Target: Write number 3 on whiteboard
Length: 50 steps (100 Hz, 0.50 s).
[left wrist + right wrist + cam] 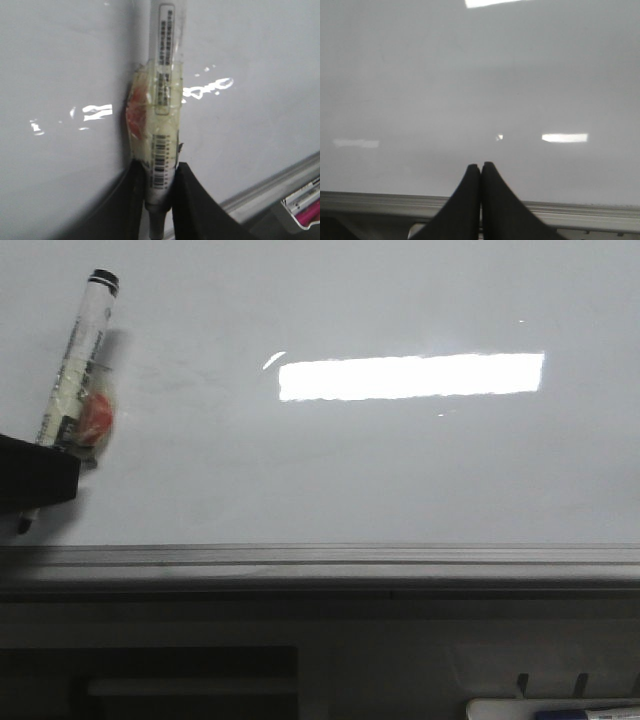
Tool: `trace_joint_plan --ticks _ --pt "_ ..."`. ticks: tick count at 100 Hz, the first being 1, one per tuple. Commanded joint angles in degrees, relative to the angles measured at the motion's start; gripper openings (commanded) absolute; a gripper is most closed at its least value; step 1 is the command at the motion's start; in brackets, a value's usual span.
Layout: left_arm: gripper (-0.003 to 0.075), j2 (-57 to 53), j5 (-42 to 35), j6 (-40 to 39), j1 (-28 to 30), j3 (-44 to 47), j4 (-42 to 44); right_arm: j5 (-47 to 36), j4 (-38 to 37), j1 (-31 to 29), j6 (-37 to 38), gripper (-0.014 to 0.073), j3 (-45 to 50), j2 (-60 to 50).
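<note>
glossy grey-white whiteboard fills the background, with a bright rectangular glare and a grey metal rail along its edge. the left gripper is clamped on a clear marker wrapped in tape, its capped end rising above the fingers. the right gripper has its fingers pressed together, holding nothing, just before the board. no drawn 3 shows on the board

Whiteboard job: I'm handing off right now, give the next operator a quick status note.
Left gripper: shut on the marker, held at the whiteboard's left side, black end up.
Right gripper: shut, empty, facing the board above the rail.
Done: marker in hand. No stroke shows on the board in any view.
Left: write the whole 3. Whether the tip touches the board cannot be told.
</note>
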Motion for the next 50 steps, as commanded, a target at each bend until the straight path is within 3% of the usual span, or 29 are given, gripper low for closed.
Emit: trace_joint_plan --ticks 1,12,25,32,39,50 --pt "-0.0020 -0.92 -3.01 -0.51 -0.16 -1.35 5.80 -1.42 1.48 3.08 -4.11 -0.0039 -3.37 1.77" --pt "-0.0020 -1.61 -3.01 -0.51 -0.16 -1.35 13.96 2.73 6.62 9.13 -13.99 -0.0016 -4.97 4.65" --pt "-0.0020 -2.24 -3.55 -0.51 -0.16 -1.35 25.72 3.81 15.19 16.46 -24.76 0.0167 -6.30 9.70" --pt "-0.0020 -2.24 -5.41 -0.51 -0.16 -1.35 33.00 3.81 18.35 20.00 -27.78 0.0297 -7.71 13.15" --pt "-0.0020 -2.24 -7.40 -0.51 -0.16 -1.35 38.46 3.94 19.32 23.27 -28.09 0.0366 -9.60 17.18" --pt "-0.0020 -1.83 -9.05 -0.51 -0.16 -1.35 44.60 3.94 19.32 28.73 -30.41 0.0370 -12.93 24.12"
